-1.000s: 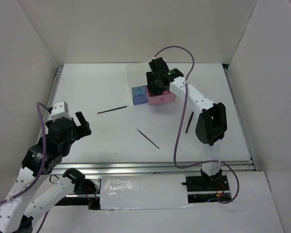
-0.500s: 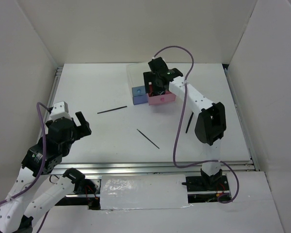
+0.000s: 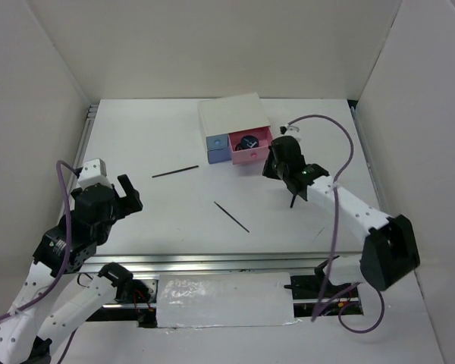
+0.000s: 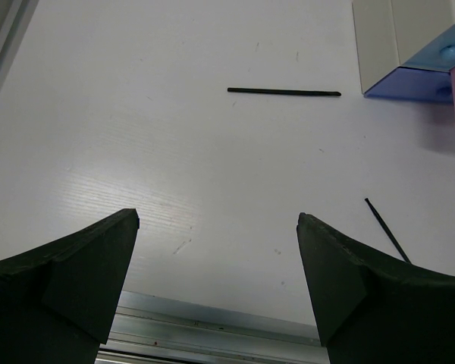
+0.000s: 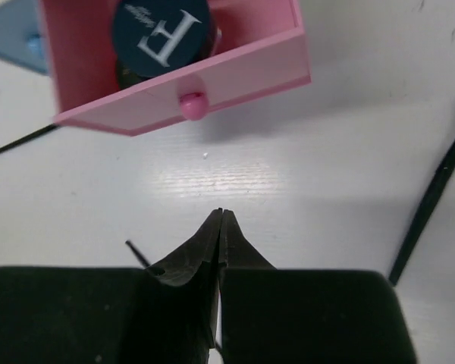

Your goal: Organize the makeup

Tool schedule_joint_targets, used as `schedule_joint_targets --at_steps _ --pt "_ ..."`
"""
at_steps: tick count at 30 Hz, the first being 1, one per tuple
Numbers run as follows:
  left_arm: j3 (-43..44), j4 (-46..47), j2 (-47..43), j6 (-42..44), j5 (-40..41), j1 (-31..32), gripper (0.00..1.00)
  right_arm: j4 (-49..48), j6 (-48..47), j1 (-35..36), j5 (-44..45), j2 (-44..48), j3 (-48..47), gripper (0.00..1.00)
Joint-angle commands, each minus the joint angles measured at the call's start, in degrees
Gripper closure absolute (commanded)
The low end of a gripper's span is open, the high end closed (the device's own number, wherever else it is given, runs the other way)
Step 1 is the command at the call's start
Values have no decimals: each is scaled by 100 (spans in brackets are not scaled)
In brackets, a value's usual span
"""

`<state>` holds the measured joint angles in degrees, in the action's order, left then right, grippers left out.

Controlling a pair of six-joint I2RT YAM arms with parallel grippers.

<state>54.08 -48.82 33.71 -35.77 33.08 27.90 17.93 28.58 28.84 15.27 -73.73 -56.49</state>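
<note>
Right gripper [image 3: 277, 163] withdrawn from pink drawer [image 3: 255, 156], jaws now closed on nothing. Compact [image 3: 248, 142] left inside drawer, near table [image 3: 136, 136] far edge. Black sticks [image 3: 175, 172] yet unsorted mid-table. Left gripper [image 4: 217, 218] held wide open.

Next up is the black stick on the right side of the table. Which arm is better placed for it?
Right. The right hand, shut, sits just beside that stick, in front of the pink drawer. The left hand hangs open far off on the left.
</note>
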Motion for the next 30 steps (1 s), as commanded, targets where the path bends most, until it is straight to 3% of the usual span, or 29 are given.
schedule_joint_targets --at_steps 1,11,30 --pt "23 188 30 132 5 -30 1 -1046 683 -326 -418 -686 165 100" --pt "14 197 -49 131 23 -30 1 -1143 1291 -440 108 -1951 -1029 100" --pt "6 250 3 193 -56 -39 1 -1257 1308 -721 -506 -3454 -2481 100"
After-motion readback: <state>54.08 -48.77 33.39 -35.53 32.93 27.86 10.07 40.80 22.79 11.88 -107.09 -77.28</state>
